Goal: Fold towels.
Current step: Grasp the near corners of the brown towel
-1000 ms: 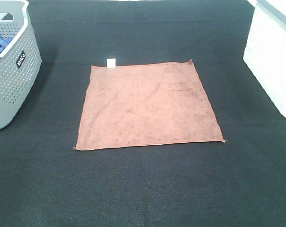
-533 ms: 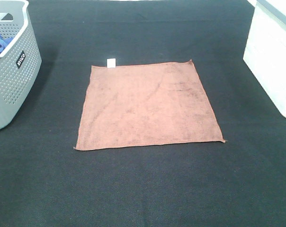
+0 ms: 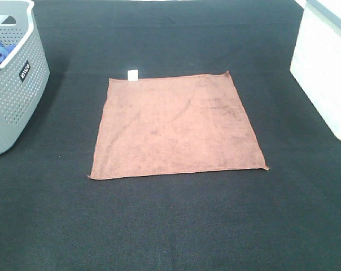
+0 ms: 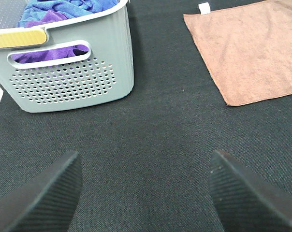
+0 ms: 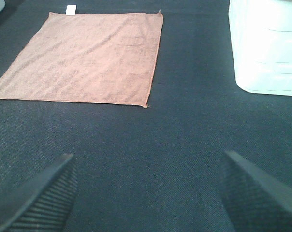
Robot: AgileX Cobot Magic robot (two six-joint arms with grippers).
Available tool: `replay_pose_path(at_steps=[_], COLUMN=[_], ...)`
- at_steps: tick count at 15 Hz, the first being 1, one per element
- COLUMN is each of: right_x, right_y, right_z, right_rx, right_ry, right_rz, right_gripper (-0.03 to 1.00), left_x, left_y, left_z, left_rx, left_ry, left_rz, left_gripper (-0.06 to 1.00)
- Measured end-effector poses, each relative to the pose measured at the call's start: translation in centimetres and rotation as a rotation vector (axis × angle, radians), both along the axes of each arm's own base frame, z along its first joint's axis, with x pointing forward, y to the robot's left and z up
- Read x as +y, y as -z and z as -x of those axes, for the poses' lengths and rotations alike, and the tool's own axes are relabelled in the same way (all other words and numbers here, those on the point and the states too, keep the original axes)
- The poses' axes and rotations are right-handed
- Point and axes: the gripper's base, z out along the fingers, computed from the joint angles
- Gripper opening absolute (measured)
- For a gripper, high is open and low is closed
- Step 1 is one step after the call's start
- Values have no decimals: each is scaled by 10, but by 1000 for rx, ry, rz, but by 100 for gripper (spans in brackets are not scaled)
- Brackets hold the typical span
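The rust-brown towel (image 3: 176,125) lies flat and unfolded in the middle of the black table, its small white tag (image 3: 133,74) at the far left corner. It also shows in the left wrist view (image 4: 252,48) and in the right wrist view (image 5: 85,58). My left gripper (image 4: 146,193) is open and empty over bare table, well short of the towel, near the basket. My right gripper (image 5: 148,193) is open and empty over bare table, short of the towel's near right corner. Neither gripper shows in the exterior high view.
A grey perforated basket (image 3: 18,90) stands at the far left, holding blue and purple cloths (image 4: 64,12). A white bin (image 3: 326,68) stands at the right edge; it also shows in the right wrist view (image 5: 267,48). Black mat surrounds the towel.
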Motion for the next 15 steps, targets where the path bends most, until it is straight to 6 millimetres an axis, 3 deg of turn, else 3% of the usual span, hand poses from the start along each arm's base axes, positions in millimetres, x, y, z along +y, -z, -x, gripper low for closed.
replay_pose_path(at_steps=[15], right_x=[0], right_y=[0], right_z=[0], right_rx=[0], right_ry=[0], right_rz=[0], right_gripper=[76], left_x=[0], left_y=[0], left_z=[0], left_rx=[0], left_ry=[0], left_rz=[0], left_gripper=[70])
